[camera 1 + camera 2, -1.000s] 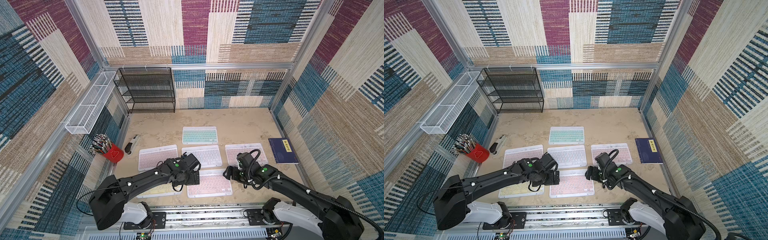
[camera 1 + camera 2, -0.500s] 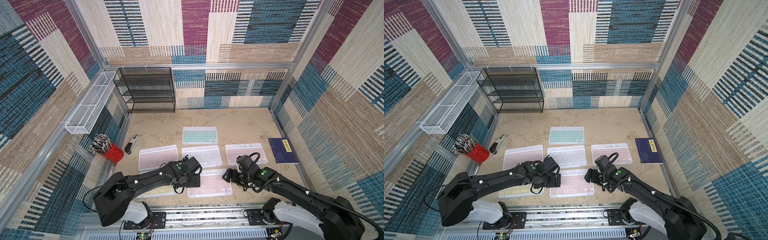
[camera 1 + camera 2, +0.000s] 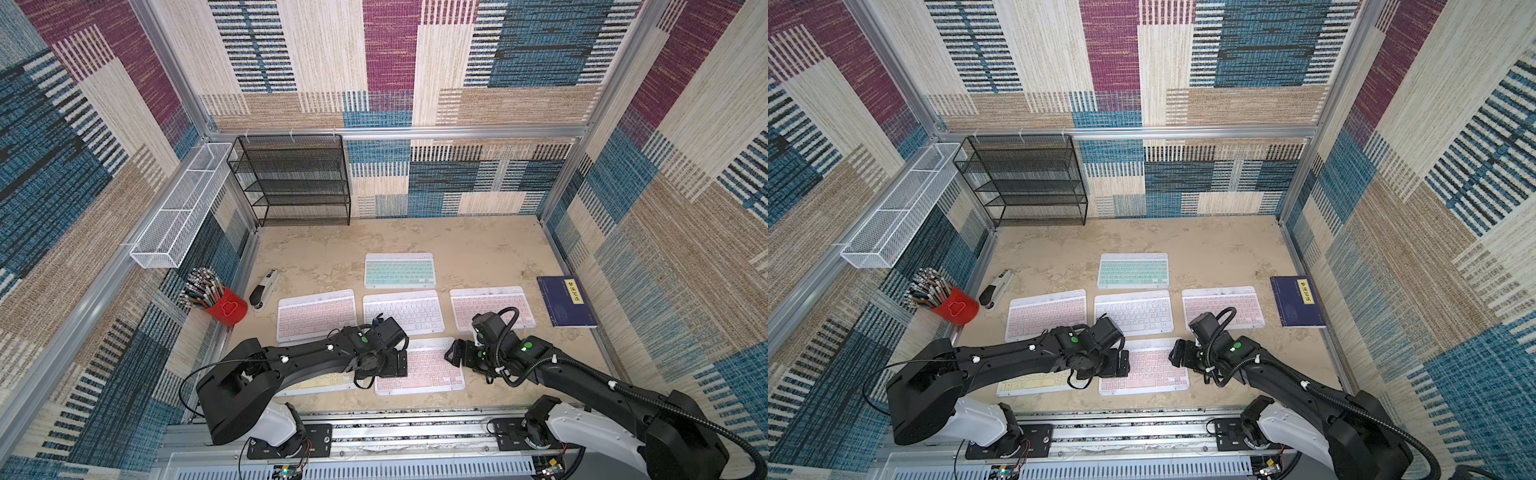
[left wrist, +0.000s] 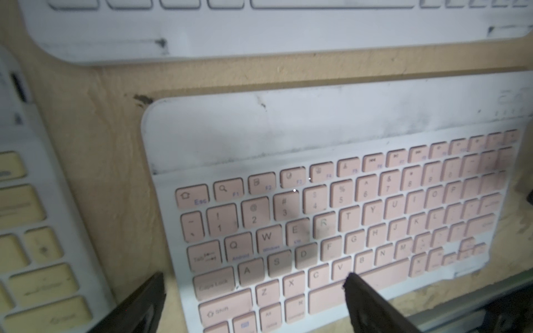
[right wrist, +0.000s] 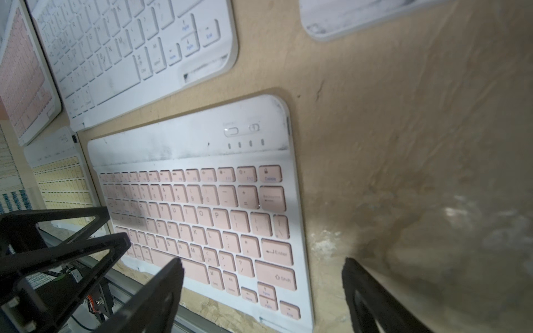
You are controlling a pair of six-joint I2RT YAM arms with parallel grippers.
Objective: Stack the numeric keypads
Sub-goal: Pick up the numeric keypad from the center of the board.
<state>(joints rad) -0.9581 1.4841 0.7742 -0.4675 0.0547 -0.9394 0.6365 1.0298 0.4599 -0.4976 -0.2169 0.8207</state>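
Both top views show the left gripper (image 3: 394, 364) and right gripper (image 3: 455, 354), fingers released, straddling opposite ends of the desk-front pink keypad (image 3: 430, 370).

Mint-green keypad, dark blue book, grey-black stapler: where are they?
Mint-green flat keypad (image 3: 400, 271): in a top view, middle keys.
Dark blue yellow-labelled book (image 3: 561, 311): in a top view, bare cover.
Grey-black stapler (image 3: 264, 289): in a top view, mid-body.

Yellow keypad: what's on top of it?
Nothing lies on the yellow keypad where visible. The left arm reaches over it, hiding its far part in both top views.
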